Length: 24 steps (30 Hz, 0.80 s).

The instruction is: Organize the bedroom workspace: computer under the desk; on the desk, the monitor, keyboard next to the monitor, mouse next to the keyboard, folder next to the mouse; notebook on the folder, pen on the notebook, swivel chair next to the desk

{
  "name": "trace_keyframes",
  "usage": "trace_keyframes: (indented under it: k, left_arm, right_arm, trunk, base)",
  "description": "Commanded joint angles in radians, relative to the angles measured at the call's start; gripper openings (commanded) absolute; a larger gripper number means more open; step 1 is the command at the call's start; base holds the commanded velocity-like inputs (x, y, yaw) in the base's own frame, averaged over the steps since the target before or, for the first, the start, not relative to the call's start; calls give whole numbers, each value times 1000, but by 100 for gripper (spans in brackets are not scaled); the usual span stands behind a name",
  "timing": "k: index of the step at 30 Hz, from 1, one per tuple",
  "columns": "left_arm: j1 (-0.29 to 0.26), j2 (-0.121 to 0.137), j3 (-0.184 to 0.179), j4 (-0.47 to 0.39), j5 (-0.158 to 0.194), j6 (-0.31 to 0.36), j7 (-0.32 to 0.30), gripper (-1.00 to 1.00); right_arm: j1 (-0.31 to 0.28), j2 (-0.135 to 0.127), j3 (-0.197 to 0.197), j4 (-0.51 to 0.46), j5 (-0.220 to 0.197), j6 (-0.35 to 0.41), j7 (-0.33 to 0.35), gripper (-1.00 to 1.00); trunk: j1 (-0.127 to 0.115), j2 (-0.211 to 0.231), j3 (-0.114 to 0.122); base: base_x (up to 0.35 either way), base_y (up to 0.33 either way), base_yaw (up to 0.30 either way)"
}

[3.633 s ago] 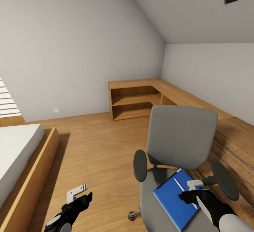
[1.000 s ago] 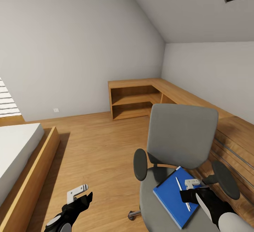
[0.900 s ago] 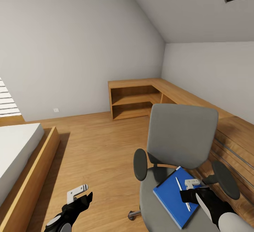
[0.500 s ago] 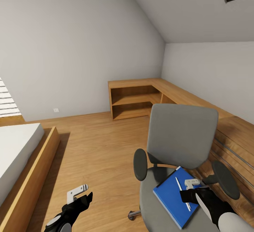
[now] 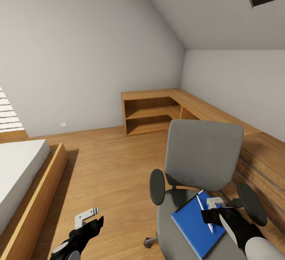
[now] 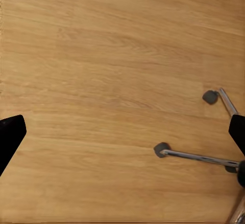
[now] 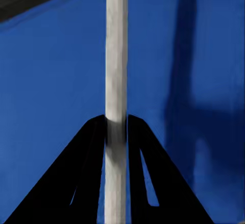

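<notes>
The grey swivel chair (image 5: pixel 204 155) stands at the right with the bright-blue folder (image 5: pixel 190 224) lying flat on its seat. My right gripper (image 5: pixel 206 213) is over the folder, shut on the slim white pen (image 5: pixel 202 208). In the right wrist view the pen (image 7: pixel 116 55) runs between the two black fingers of the gripper (image 7: pixel 116 124), and its shadow falls on the folder (image 7: pixel 51 81) to one side. My left gripper (image 5: pixel 89 217) hangs open over the wood floor left of the chair, nothing between its fingers (image 6: pixel 10 134). The desk, computer, monitor, keyboard, mouse and notebook are out of view.
A bed (image 5: pixel 18 169) in a low wooden frame fills the left side. An L-shaped wooden shelf unit (image 5: pixel 150 113) sits in the far corner, and a light-wood dresser (image 5: pixel 265 161) runs along the right wall behind the chair. The chair's chrome legs and castors (image 6: pixel 162 150) lie near my left gripper.
The pen, lying slanted on the folder 3.6 s ago, now sits steeper in my shut right gripper, which has risen slightly. The head view shifted a little. The left arm is unchanged.
</notes>
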Motion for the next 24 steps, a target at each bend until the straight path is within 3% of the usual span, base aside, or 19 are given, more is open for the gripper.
trace_keyframes:
  k: [1,11,15,20,24]
  left_arm:
    - [-1,1,-3,3,10,1,10,100]
    - [-1,0,-10,47,5,1,13,100]
    - [-1,0,-11,50,4,1,12,100]
    - [-1,0,-11,51,4,1,12,100]
    - [-1,0,-11,51,4,1,12,100]
  right_arm:
    - [0,-2,4,-18,3,5,3,-100]
    - [11,-5,-9,-222,-5,5,5,-100]
    - [36,-5,-42,-303,-6,7,5,-100]
    - [91,-3,-115,-420,-8,10,5,-100]
    - [133,-2,-134,-497,-9,12,5,-100]
  trunk:
    - [-4,7,2]
    - [-42,77,34]
    - [-58,105,46]
    - [-77,140,62]
    - [-92,168,74]
  base:
    - [0,0,0]
    - [0,0,0]
    - [-77,0,0]
    - [-255,0,0]
    - [-314,0,0]
